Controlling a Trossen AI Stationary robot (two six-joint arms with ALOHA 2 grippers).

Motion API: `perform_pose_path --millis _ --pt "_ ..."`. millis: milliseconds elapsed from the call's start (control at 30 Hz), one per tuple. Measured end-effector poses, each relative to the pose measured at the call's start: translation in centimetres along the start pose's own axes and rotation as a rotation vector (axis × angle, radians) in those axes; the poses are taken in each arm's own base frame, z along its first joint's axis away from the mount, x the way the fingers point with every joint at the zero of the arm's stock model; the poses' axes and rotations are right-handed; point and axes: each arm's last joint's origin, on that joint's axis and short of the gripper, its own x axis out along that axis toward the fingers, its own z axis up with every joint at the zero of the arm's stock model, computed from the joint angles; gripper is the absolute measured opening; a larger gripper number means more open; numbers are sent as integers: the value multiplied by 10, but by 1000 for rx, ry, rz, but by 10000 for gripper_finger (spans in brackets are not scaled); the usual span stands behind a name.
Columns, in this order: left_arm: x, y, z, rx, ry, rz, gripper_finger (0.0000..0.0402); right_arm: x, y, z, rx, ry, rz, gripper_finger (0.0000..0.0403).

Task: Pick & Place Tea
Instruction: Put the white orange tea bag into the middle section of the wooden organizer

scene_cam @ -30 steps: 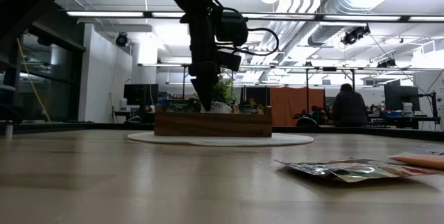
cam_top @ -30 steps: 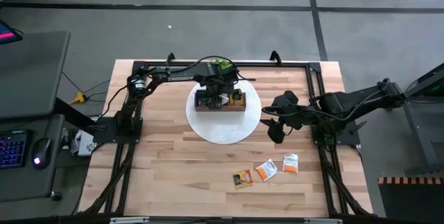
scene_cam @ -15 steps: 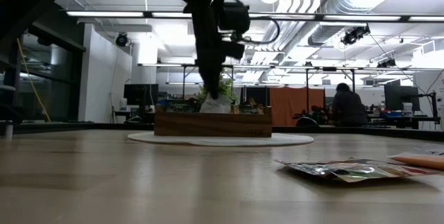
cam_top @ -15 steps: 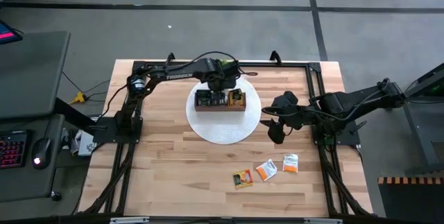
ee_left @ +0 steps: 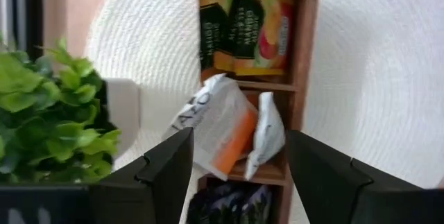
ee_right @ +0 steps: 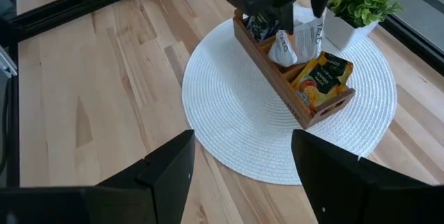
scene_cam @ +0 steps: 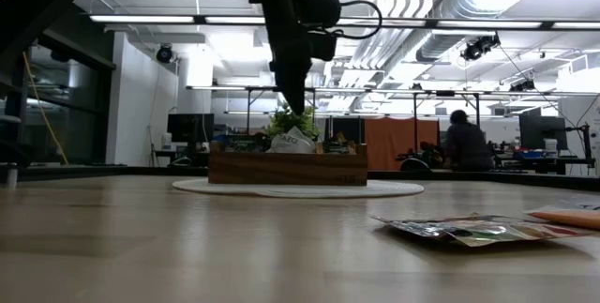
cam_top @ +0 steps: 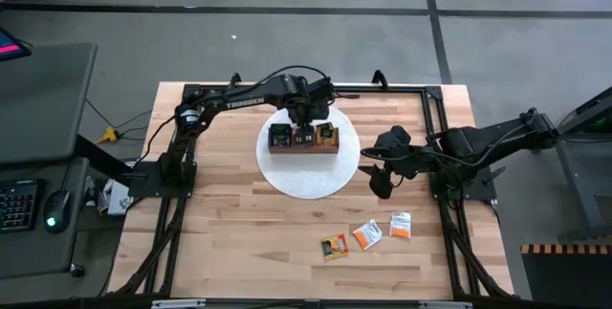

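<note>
The white-and-orange paper tea sachet now leans in the middle compartment of the brown three-compartment wooden tray, released; a second ago the left gripper was down over that slot, and it has since risen toward the tray's far edge, its fingers spread and empty. A second white sachet stands beside it. Orange sachets fill the right compartment, dark ones the left. Three flat square sachets lie loose on the near right of the pale plank table. The tray sits on a round white woven mat, a small green potted plant just behind. The right gripper waits right of the mat, open, unchanged
</note>
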Motion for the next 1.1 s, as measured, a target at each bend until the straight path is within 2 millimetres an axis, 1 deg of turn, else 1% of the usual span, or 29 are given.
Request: perform_pose_path --millis 167,267,400,500,600,700,767,833,900,967,1000,1100 --pt "-1 -5 1 -14 -9 -51 223 0 0 0 -5 1 1 236" --pt "-9 -6 -2 -14 -14 -67 223 0 0 0 -7 3 4 236" --pt "-14 -6 -3 -28 -24 -94 223 0 0 0 -8 11 15 236" --pt "-23 -7 -3 -37 -50 -95 223 0 1 0 -8 14 19 236" --pt "-34 -8 -10 -40 -26 -99 223 0 1 0 -8 14 19 236" --pt "-44 -8 -10 -46 -55 -92 223 0 1 0 -8 14 19 236" --pt "-51 -9 -16 -55 -32 -92 223 0 1 0 -8 14 19 236" --pt "-57 -8 -16 -60 -56 -77 223 0 1 0 -11 14 19 236" --pt "-65 -9 -23 -66 -28 -67 223 0 1 0 -13 14 19 236" --pt "-72 -9 -24 -59 -38 -31 223 0 1 0 -14 14 19 236" --pt "-74 -8 -24 -59 -44 -24 223 0 1 0 -16 14 19 236" --pt "-75 -10 -31 -64 11 -49 223 0 1 -1 -16 17 24 236"
